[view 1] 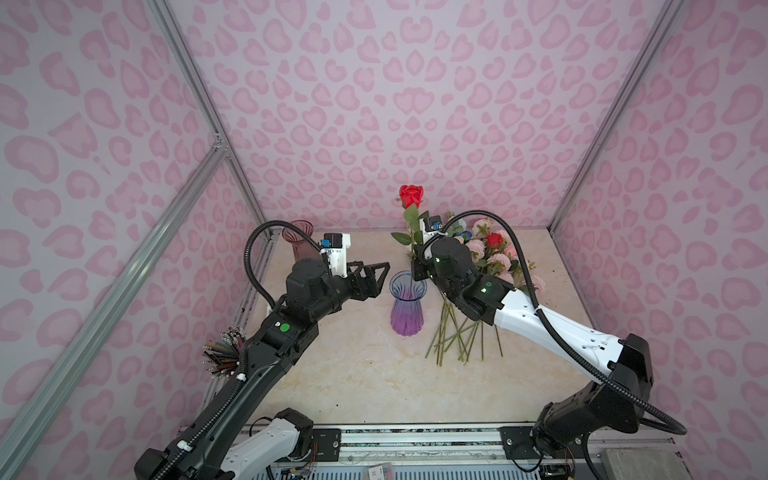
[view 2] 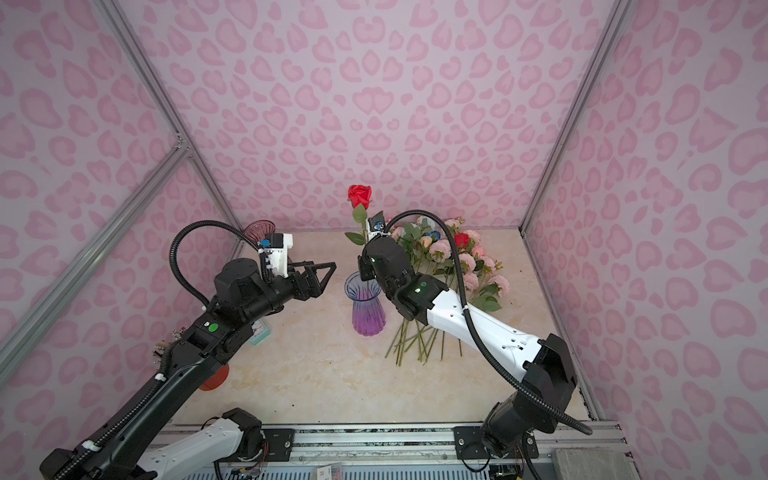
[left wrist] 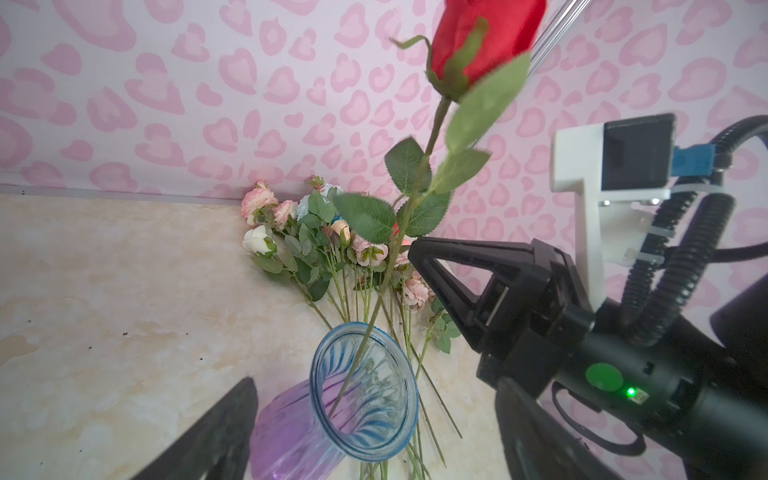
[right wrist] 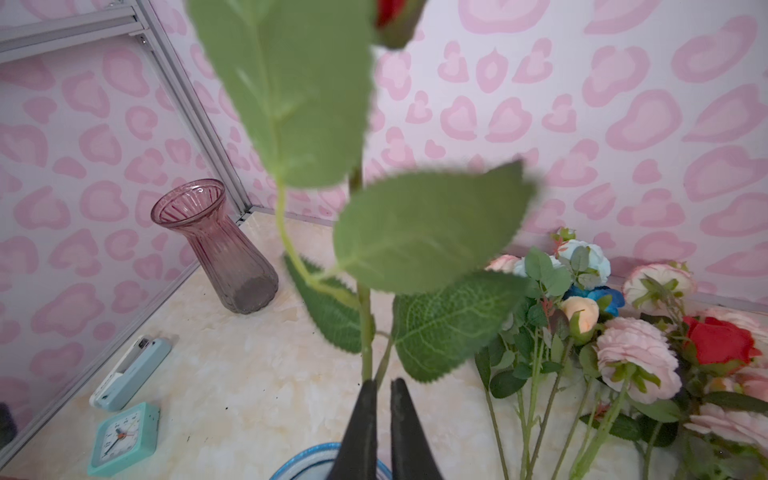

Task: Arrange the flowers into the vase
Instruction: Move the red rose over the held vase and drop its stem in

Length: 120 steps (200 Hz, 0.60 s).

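The rose (view 1: 411, 195) stands in the centre vase (view 1: 407, 307) on the tabletop (view 1: 353, 374). The other flowers (view 1: 498, 259) lie just right of it, and a second vase (view 1: 296, 249) stands in the far left corner.

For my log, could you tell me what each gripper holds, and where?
Right gripper pinches the red rose by its stem, below the leaves; left gripper holds nothing.

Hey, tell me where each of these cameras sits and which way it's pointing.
Top views: high over the front edge, looking down toward the back wall; both arms show, blue-purple vase between them.
Left wrist: on the left arm, facing red rose and flower pile; shows left pincer's fingers and right pincer.
Right wrist: on the right arm, facing the pink vase; shows right pincer.
Shared: every view shows the red rose.
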{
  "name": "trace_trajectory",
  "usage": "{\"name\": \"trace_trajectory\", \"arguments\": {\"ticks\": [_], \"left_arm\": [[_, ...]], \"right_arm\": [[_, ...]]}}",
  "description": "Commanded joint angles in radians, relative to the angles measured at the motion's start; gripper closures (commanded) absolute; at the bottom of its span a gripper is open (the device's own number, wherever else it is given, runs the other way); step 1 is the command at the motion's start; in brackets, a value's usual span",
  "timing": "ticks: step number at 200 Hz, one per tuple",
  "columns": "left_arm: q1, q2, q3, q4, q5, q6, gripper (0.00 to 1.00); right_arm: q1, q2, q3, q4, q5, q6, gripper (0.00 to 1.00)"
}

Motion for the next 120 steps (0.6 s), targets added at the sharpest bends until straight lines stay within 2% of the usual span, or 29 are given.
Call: {"name": "trace_trajectory", "arguments": {"ticks": [1,92,106,120], "left_arm": [[0.0,0.009,0.009,0.013,0.025,-0.006,0.1],[-0.001,-0.028,0.024,0.004,0.064,0.018,0.12],[-0.001,-0.047,0.013,0.03,0.096,0.02,0.12],[-0.008,-0.042,0.016,0.044,0.154,0.013,0.12]], "right_arm": [[0.002,-0.008,-0.006,0.009,-0.027,0.017,0.84],[0.027,-0.246,-0.049,-0.061,0.007,-0.026,0.81],[-0.007,-0.287,-0.066,-0.075,0.016,-0.035,0.81],[-0.089,-0.309,-0.103,-0.098,-0.022,-0.002,0.81]]}}
